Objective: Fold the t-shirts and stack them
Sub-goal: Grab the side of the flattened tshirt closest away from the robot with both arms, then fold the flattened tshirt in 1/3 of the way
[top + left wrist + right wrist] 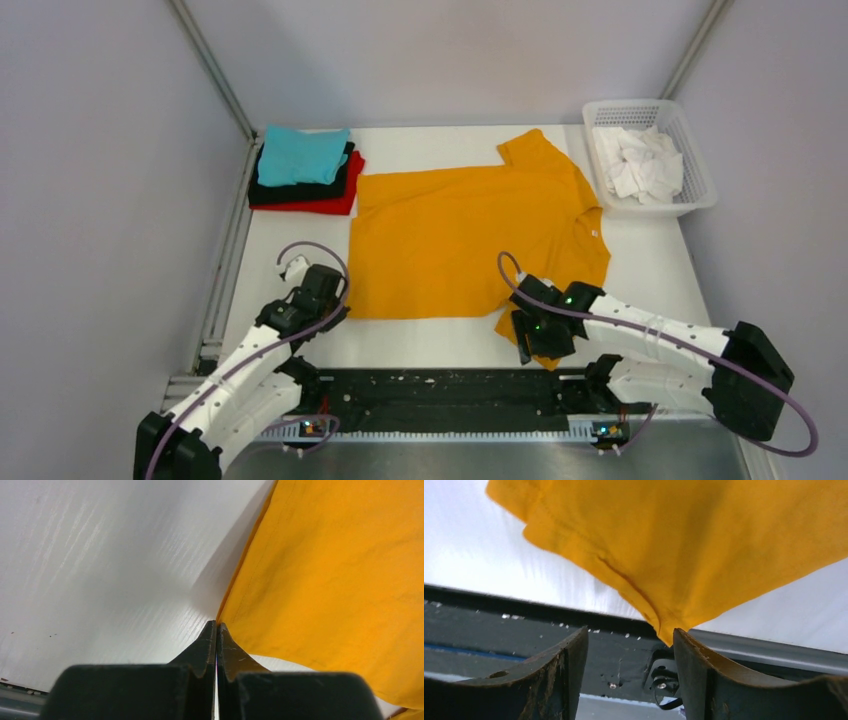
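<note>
White table [430, 345] | mustard-orange t-shirt [450, 240] spread flat | my left gripper [216, 627] pinched shut on its near corner | my right gripper [630, 631] jaws apart, cloth tip beside one finger

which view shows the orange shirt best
The top external view: almost the whole orange shirt, spread on the table. The left wrist view shows only a corner at the shut left pincer; the right wrist view, only a hemmed edge by the open right pincer.

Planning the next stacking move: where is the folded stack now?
In the top view, the folded stack, teal over black over red, sits at the far left corner of the table, just left of the orange t-shirt.
</note>
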### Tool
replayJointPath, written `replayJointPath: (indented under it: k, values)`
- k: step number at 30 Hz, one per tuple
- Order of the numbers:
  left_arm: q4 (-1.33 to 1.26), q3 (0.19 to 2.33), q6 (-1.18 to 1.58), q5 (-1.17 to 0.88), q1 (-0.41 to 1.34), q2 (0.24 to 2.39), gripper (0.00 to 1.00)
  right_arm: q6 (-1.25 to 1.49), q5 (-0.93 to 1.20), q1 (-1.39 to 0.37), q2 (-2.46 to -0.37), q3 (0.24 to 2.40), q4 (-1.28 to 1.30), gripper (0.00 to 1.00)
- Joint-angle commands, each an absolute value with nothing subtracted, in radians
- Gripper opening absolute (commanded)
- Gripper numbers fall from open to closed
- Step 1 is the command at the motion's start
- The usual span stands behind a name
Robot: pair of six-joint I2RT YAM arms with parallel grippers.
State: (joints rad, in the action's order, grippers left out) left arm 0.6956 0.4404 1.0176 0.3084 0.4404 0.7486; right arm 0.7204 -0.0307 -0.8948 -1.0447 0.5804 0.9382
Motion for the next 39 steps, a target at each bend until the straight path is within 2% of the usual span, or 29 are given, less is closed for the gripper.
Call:
replayJointPath:
  k: [1,7,12,17,22,28,39]
  values:
    - [0.656,0.410,1.009,0.299,0.443,0.746,0.00,0.787,-0.126,-0.906,-1.104,0.568,0.855,0.60]
    - [0.664,0.406,1.025,0.302,0.443,0.755,0.00,0.845,-0.123,-0.906,-1.198,0.533,0.804,0.54]
    - [0.668,0.399,1.041,0.314,0.443,0.747,0.00,0.888,-0.104,-0.905,-1.168,0.500,0.804,0.25]
    - [0.703,0.411,1.064,0.321,0.442,0.734,0.00,0.901,-0.034,-0.907,-1.060,0.510,0.878,0.00]
    - [0.872,0.454,1.124,0.371,0.443,0.705,0.00,0.887,0.059,-0.949,-0.966,0.573,1.011,0.00]
    - [0.865,0.436,1.139,0.355,0.443,0.673,0.00,0.939,0.038,-1.075,-0.964,0.655,1.157,0.00]
    - [0.635,0.491,1.062,0.311,0.443,0.760,0.00,0.980,-0.343,-1.017,-0.917,0.794,1.134,0.00]
